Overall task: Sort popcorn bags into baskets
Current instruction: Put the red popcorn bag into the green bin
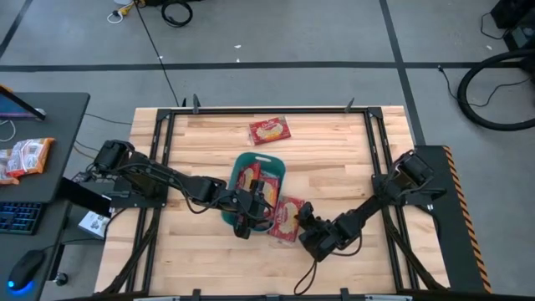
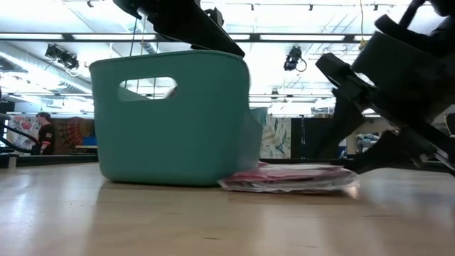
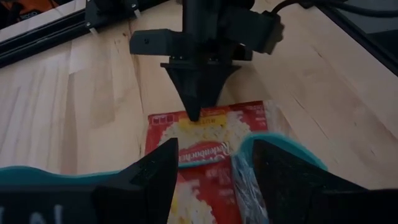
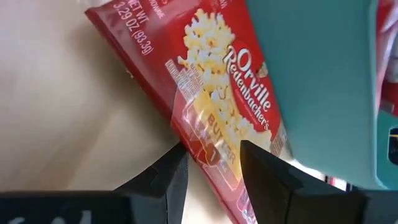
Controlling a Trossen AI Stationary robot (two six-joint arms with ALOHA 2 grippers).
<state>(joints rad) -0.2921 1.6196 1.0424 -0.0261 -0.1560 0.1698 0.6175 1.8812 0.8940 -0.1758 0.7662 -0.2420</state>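
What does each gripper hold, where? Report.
Left gripper, open over the bin, holds nothing. Right gripper straddles an end of the popcorn bag; grip cannot be told.

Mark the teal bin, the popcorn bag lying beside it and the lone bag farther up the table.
teal bin [image 2: 170,128], low view, on its side wall.
bag beside the bin [image 1: 287,217], high view, on its middle.
lone bag [image 1: 269,130], high view, on its label.
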